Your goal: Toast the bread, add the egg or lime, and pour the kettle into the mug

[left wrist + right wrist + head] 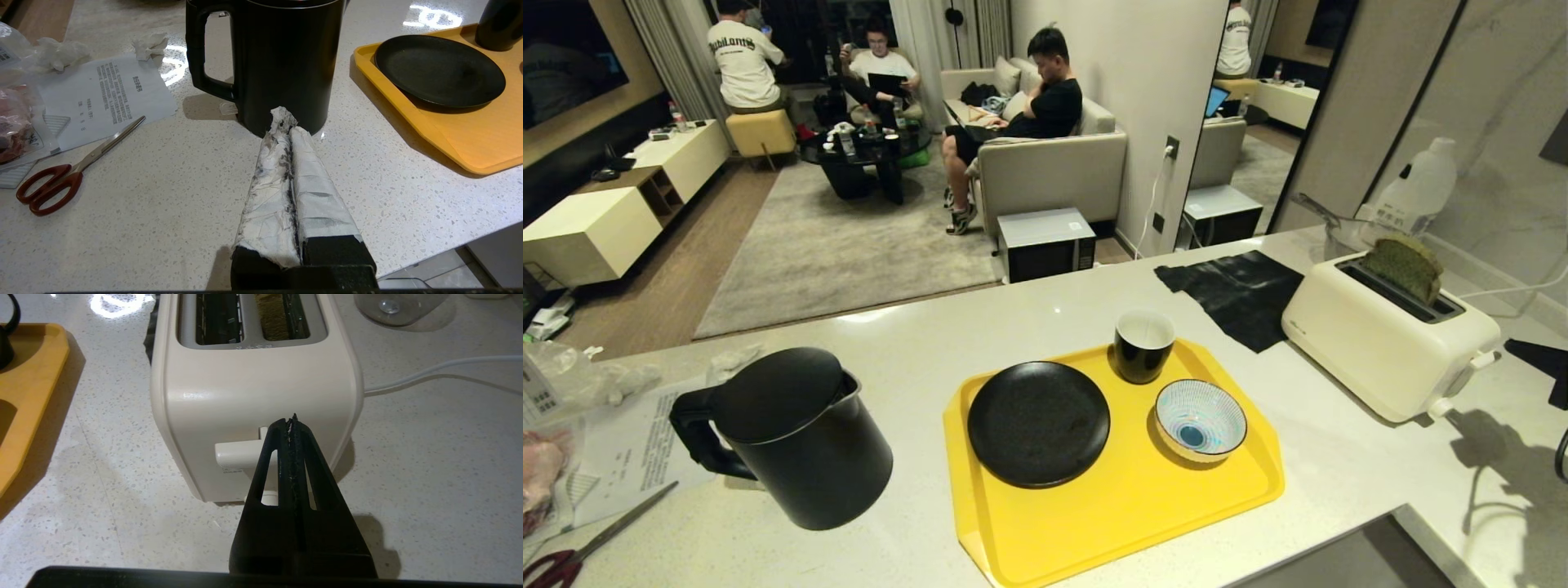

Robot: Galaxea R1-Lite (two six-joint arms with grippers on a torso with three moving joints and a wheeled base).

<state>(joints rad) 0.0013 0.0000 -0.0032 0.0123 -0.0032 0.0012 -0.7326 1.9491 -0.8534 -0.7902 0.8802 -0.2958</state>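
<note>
the right gripper (pixel 293 418) has its two black fingers pressed together with nothing between them, and its tip sits right at the cream lever (pixel 237 453) on the near end of the toaster (pixel 253 388); whether it already touches the lever i cannot tell. the step in hand looks like pushing that lever down to start toasting. the bread (pixel 1403 265), green-faced with a brown crust, stands in the toaster's far slot with its top well above the rim, so it has not dropped yet.

to do this well, the closed tip should land on top of the lever, close to the toaster's wall where the lever is stiffest, and press straight down along the slot until it latches. a push that drifts sideways could slip off the small tab or shove the light toaster along the smooth counter (pixel 915 327) toward its white cord (pixel 441 371).

further left, the yellow tray (pixel 1241 490) carries a black plate (pixel 1037 423), the black mug (pixel 1143 347) at its far edge, and a blue-striped bowl (pixel 1201 418) to the plate's right. left of the tray stands the black kettle (pixel 796 437), handle pointing left.

the left gripper (pixel 286 122), its fingers wrapped in white tape and shut on nothing, idles just near of the kettle's base. red-handled scissors (pixel 61 175) and a printed sheet (pixel 110 96) lie left of it. no egg or lime is in view.
</note>
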